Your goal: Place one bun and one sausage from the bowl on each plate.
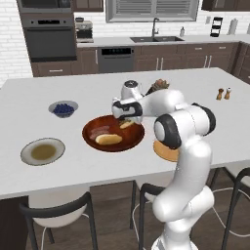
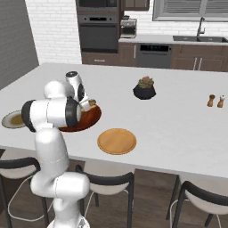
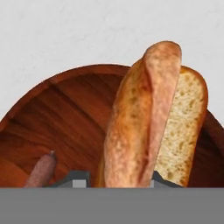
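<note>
The reddish-brown wooden bowl (image 1: 88, 134) (image 2: 92, 117) (image 3: 65, 100) sits mid-counter. My gripper (image 1: 124, 121) (image 2: 87, 105) (image 3: 118, 179) hangs just over its right part, shut on a split golden bun (image 3: 144, 118) (image 1: 126, 124) that stands tilted between the fingers. A second bun (image 1: 108, 139) and a dark sausage (image 1: 101, 130) (image 3: 41, 170) lie in the bowl. The grey-rimmed plate with olive centre (image 1: 27, 149) (image 2: 6, 120) is left of the bowl. The orange-tan plate (image 1: 163, 152) (image 2: 116, 141) is to the right, partly behind my arm in the left base view.
A small grey bowl of blueberries (image 1: 63, 108) stands behind the bowl on the left. A dark potted plant (image 2: 144, 88) sits further back, and two shakers (image 2: 215, 100) at far right. Stools (image 1: 58, 210) line the counter's near edge.
</note>
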